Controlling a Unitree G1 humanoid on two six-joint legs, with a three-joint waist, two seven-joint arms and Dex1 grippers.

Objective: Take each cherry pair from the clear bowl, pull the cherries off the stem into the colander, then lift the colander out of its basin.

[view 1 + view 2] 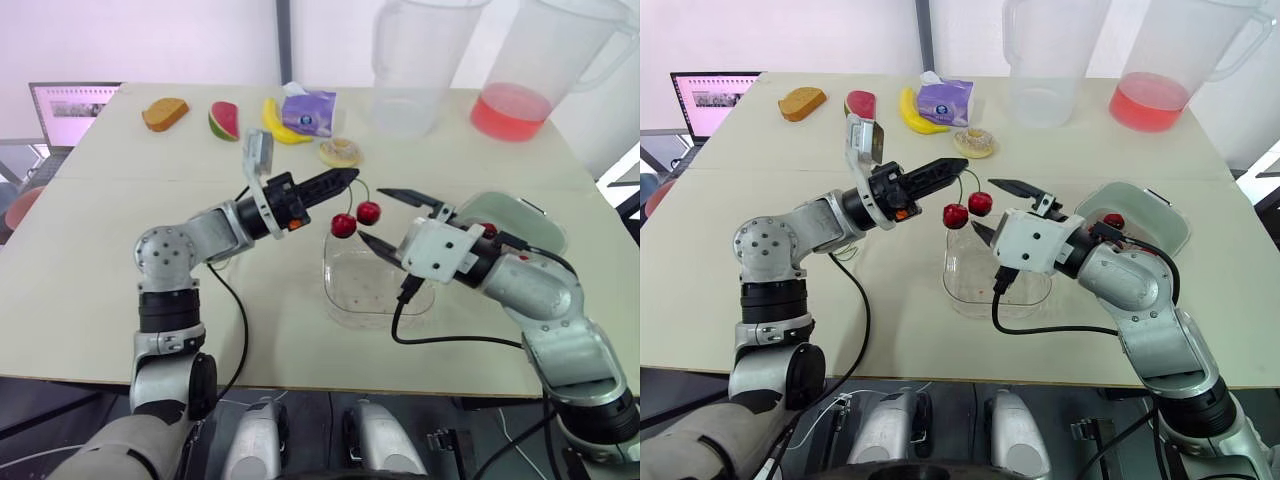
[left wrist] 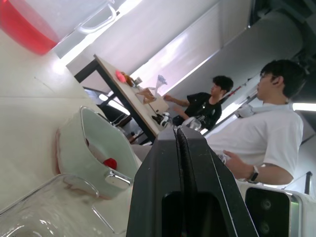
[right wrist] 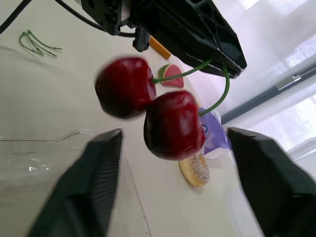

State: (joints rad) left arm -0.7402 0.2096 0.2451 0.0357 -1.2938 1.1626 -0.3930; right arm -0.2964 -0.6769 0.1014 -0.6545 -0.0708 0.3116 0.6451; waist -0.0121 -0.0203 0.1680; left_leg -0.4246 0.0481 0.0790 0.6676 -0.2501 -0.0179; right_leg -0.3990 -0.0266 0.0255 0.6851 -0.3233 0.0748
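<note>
My left gripper (image 1: 349, 178) is shut on the green stem of a cherry pair, and the two red cherries (image 1: 355, 219) hang above the clear bowl (image 1: 372, 290). Its shut fingers (image 2: 180, 148) show in the lower middle of the left wrist view. My right gripper (image 1: 389, 220) is open right next to the cherries, one finger above and one below them. Up close, the nearer cherry (image 3: 174, 124) sits between the two open fingers (image 3: 94, 182). The pale colander in its white basin (image 1: 1152, 228) stands just right of the bowl, with a red cherry (image 1: 1114, 221) inside.
Two tall pitchers, one clear (image 1: 415, 60) and one with red liquid (image 1: 535, 70), stand at the back. Toy bread, watermelon, banana, a purple tissue pack (image 1: 308, 110) and a donut (image 1: 341, 152) lie behind the bowl. Loose green stems (image 3: 34, 42) lie near my left arm. People sit in the background.
</note>
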